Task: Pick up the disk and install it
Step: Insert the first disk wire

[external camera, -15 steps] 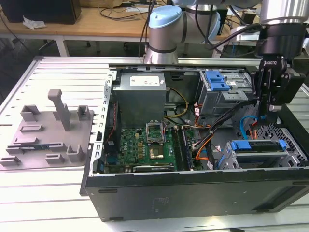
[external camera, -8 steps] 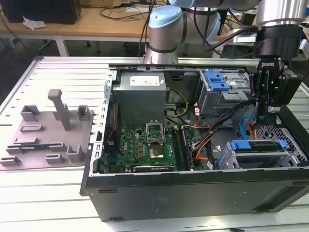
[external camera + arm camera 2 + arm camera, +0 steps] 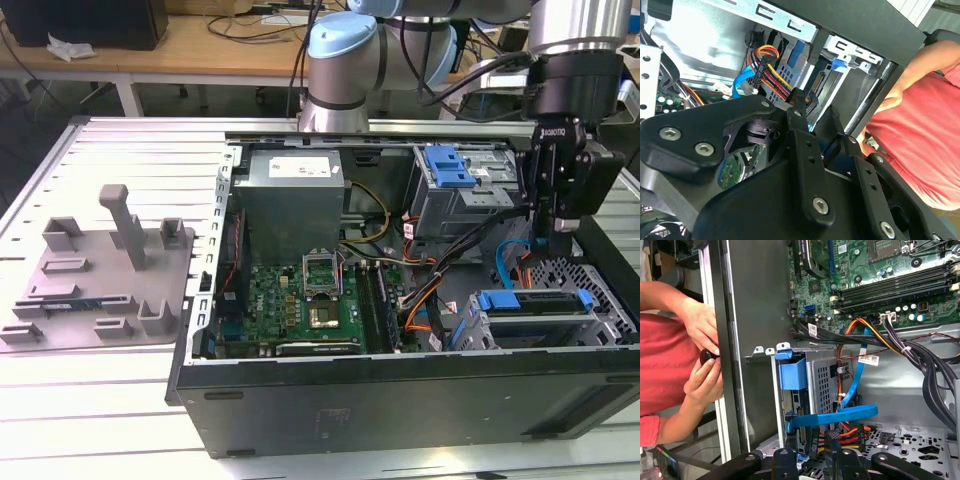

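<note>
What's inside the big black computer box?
A green circuit board, a grey power box, coloured wires and a metal cage. The cage covers most of the disk; its blue frame shows.

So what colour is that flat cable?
The flat cable is blue, clearest in the first wrist view.

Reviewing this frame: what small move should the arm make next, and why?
Probably a short move down. The pincer is closed on something beside the cables, the disk appears already seated in its cage, and a person's hands are at the case wall.
</note>
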Controlling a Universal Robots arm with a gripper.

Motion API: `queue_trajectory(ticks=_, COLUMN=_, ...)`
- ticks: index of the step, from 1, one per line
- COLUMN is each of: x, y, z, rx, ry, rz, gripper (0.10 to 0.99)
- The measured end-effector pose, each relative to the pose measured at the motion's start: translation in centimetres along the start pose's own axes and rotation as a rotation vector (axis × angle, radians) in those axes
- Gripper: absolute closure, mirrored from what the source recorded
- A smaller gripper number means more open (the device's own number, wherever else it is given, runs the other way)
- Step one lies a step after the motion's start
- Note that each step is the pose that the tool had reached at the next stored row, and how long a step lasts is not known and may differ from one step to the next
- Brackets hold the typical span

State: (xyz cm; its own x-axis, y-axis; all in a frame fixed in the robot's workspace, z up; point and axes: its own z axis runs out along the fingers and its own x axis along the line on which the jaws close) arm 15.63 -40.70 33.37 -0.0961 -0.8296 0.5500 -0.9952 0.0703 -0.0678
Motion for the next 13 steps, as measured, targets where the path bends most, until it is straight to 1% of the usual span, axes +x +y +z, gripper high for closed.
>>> queue_trajectory(ticks=1, x=-0.02, y=0.00, z=-0.01, rx=0.001, ry=-0.0002, rz=0.001, gripper=0.733)
queue_trajectory(ticks=3, x=-0.06, y=0.03, z=0.05, rx=0.007, ry=-0.0008, rz=0.005, gripper=0.733)
queue_trajectory(ticks=6, x=-0.11, y=0.09, z=0.15, rx=0.011, ry=-0.0026, rz=0.007, gripper=0.733)
queue_trajectory(ticks=7, x=-0.12, y=0.16, z=0.19, rx=0.012, ry=-0.0059, rz=0.009, gripper=0.733)
queue_trajectory(ticks=10, x=-0.13, y=0.36, z=0.20, rx=0.019, ry=-0.0245, rz=0.015, gripper=0.733)
queue_trajectory(ticks=11, x=-0.12, y=0.41, z=0.21, rx=0.021, ry=-0.0268, rz=0.016, gripper=0.733)
queue_trajectory(ticks=13, x=-0.12, y=0.43, z=0.21, rx=0.023, ry=-0.0281, rz=0.017, gripper=0.733)
